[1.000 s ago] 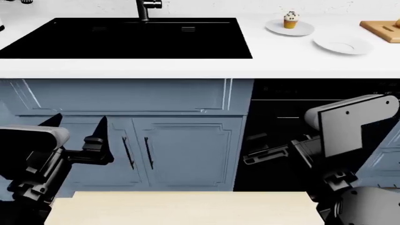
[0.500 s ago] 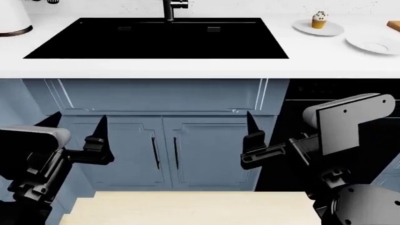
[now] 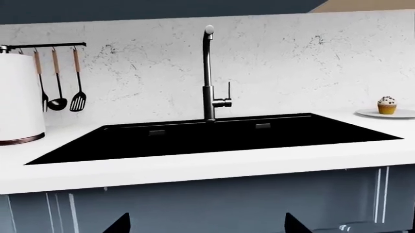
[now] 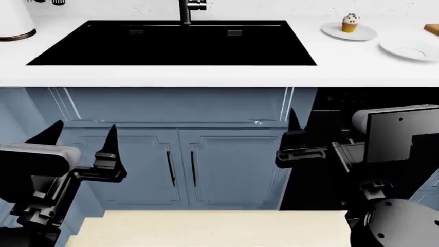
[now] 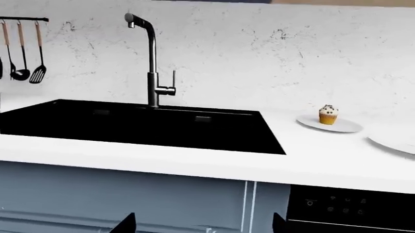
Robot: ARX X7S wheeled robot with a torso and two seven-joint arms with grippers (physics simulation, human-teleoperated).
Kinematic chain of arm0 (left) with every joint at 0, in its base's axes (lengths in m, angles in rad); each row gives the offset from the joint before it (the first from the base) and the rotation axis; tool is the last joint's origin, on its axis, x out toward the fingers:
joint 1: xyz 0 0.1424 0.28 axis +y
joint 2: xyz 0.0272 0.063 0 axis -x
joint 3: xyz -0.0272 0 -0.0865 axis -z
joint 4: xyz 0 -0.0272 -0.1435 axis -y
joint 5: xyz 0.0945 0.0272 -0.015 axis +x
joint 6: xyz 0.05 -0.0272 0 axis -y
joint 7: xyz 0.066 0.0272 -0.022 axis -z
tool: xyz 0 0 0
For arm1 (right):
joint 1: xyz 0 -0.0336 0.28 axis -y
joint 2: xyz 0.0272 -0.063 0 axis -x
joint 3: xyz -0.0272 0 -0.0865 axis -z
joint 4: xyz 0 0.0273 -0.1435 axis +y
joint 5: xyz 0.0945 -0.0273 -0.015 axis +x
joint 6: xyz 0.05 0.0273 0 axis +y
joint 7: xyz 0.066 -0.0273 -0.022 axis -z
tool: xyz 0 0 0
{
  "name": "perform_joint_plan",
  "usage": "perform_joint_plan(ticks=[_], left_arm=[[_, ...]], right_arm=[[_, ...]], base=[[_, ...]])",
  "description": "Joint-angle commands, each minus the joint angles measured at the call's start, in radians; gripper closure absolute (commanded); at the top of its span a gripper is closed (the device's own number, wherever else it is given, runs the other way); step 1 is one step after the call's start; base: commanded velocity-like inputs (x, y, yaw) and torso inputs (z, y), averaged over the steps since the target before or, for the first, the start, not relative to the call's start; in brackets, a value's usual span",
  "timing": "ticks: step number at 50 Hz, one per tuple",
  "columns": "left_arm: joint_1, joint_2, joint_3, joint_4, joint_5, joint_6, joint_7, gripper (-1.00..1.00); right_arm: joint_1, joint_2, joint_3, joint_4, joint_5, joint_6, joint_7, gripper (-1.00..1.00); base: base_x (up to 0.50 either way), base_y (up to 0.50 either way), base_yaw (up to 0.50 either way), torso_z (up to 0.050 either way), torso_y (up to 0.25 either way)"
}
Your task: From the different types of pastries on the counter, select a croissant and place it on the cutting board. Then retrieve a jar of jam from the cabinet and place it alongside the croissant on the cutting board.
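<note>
The white counter (image 4: 171, 74) holds the black sink (image 4: 171, 43). The yellow cupcake (image 4: 350, 22) sits on a round white plate at the back right; it also shows in the left wrist view (image 3: 387, 105) and the right wrist view (image 5: 328, 114). Only a corner of the cutting board (image 4: 433, 28) shows at the right edge. The croissant and the jar of jam are out of view. My left gripper (image 4: 81, 138) and right gripper (image 4: 305, 128) are both open and empty, held low in front of the closed blue cabinet doors (image 4: 180, 170), below the counter edge.
An empty white plate (image 4: 412, 50) lies right of the cupcake. The faucet (image 3: 209, 73) stands behind the sink. A paper towel roll (image 3: 16, 97) and hanging utensils (image 3: 58, 82) are at the left. A dark dishwasher front (image 4: 343, 103) is right of the cabinet.
The view has shifted left along the counter, so the sink, cupcake and board slid right. My right gripper has risen and moved slightly right. Both grippers stay open.
</note>
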Motion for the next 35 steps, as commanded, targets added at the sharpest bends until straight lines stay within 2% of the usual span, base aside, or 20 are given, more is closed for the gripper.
perform_joint_plan(ticks=[1,16,35], left_arm=[[0.004,0.001,0.019,0.005,0.021,0.027,-0.012,-1.0],[-0.03,-0.013,0.036,0.019,0.024,-0.004,-0.034,-1.0],[-0.151,-0.005,0.068,-0.063,0.018,-0.018,-0.052,-1.0]], right_arm=[[0.041,0.0,-0.006,0.015,0.004,0.031,0.016,-1.0],[0.16,-0.002,-0.028,0.029,0.104,0.118,0.008,-1.0],[0.356,-0.027,-0.045,0.106,0.2,0.218,-0.005,-1.0]], base=[[0.0,0.0,0.0,0.05,0.0],[0.0,0.0,0.0,0.05,0.0],[0.0,0.0,0.0,0.05,0.0]])
